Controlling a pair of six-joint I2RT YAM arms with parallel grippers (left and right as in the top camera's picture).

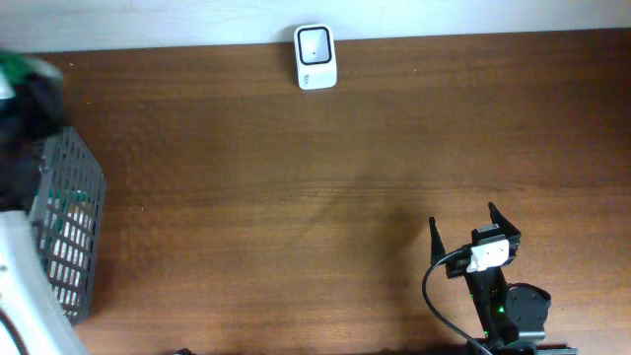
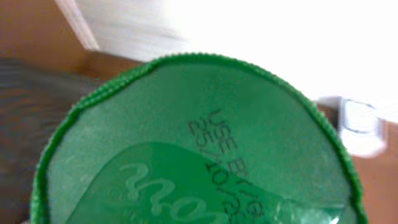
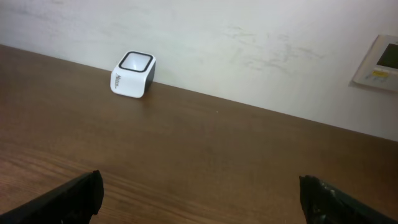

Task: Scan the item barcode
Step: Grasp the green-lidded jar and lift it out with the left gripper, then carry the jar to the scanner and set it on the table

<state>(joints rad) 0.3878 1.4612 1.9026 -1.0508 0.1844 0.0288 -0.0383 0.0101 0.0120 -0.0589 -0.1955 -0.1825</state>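
Where the brown wood-grain desk (image 1: pixel 325 187) meets the pale wall (image 3: pixel 249 43), a small white scanner (image 1: pixel 315 56) sits right at the back edge, with a dark-rimmed window on top. A beige wall panel (image 3: pixel 379 62) hangs off to the right in the right wrist view.

The green-lidded container (image 2: pixel 186 143) fills nearly the whole left wrist view, very close to the lens. Its ribbed rim curves across the frame and a printed use-by date runs over the top. From overhead it is a green blur at the far left back corner of the desk, on the dark, blurred left arm (image 1: pixel 22 108) and well apart from the scanner. The left fingers are hidden behind the lid, but they are holding the container.

The right fingers (image 1: pixel 435 237) are spread wide and hold nothing. They sit low over the front right of the desk, pointing toward the scanner across bare wood. A grey mesh basket (image 1: pixel 71 227) stands at the left edge, just beside the left arm.
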